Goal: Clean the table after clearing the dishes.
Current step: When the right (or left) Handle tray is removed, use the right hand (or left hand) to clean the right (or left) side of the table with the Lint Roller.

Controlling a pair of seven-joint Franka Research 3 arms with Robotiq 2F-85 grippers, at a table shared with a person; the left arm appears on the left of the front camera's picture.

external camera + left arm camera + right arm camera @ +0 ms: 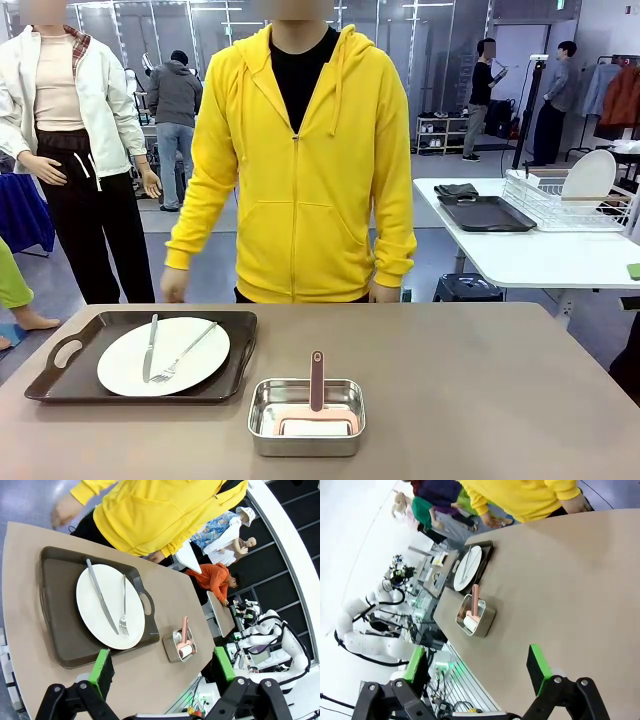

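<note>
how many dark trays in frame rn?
2. Near tray on the brown table, robot's left side, holding the plate. Far tray on the white table behind, beside the dish rack.

The table [480, 380] carries 1 dark tray [240, 340] and 1 steel pan [305, 443].

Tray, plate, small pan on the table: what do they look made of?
Tray: dark brown, matte, moulded handle cutout, probably plastic. Plate: plain white, smooth, ceramic or melamine, cannot tell which. Pan: bright reflective walls, looks like stainless steel.
</note>
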